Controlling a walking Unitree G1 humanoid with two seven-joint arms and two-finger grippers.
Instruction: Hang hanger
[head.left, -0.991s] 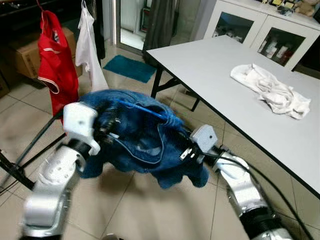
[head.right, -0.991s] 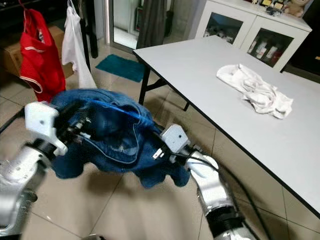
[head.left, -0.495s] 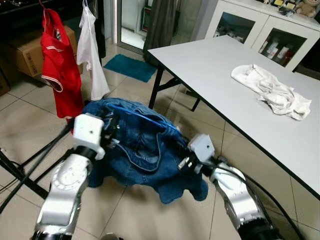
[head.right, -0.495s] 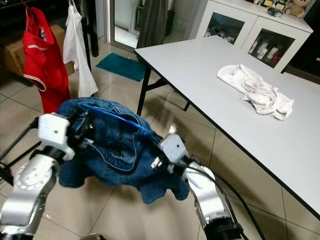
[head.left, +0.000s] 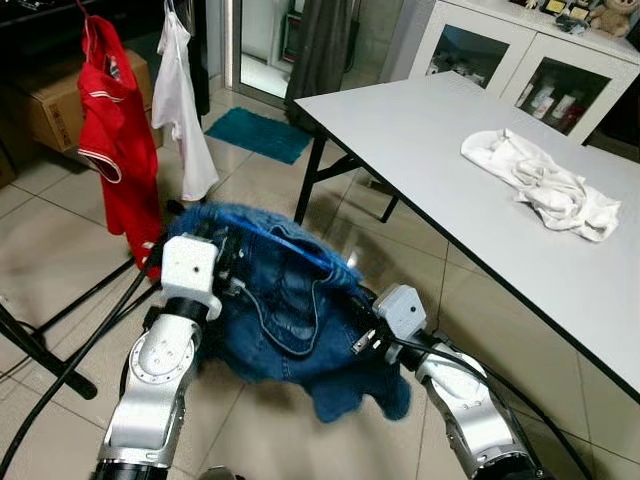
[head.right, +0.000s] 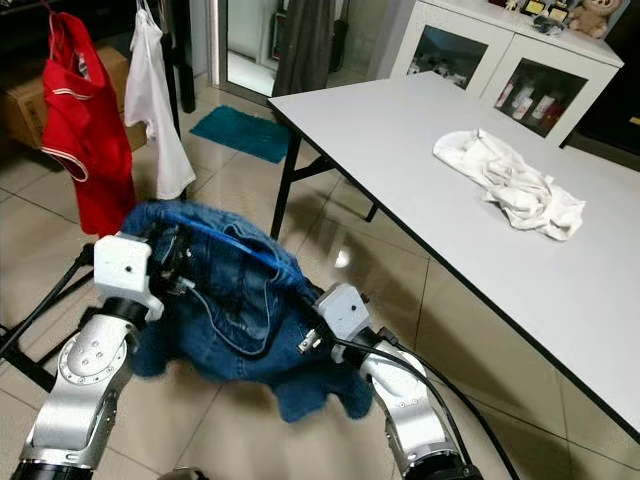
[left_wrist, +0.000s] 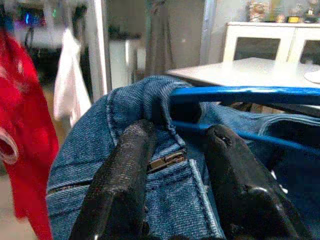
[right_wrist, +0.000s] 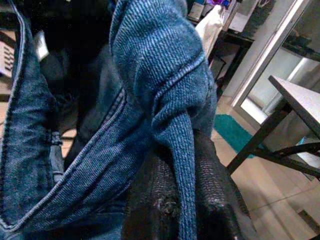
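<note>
We find the blue denim garment (head.left: 285, 310) draped over a thin blue plastic hanger (head.left: 290, 238), carried between both arms above the tiled floor (head.left: 60, 250), beside the white table (head.left: 470, 170) and near the rack with a red shirt (head.left: 115, 140). Our left gripper (left_wrist: 172, 165) has its fingers a little apart, cloth and hanger bar between them; our right gripper (right_wrist: 182, 200) is pinched tight on a denim fold. We judge the denim soft, fairly heavy and prone to slide, so the stiff hanger frame is the better hold.
</note>
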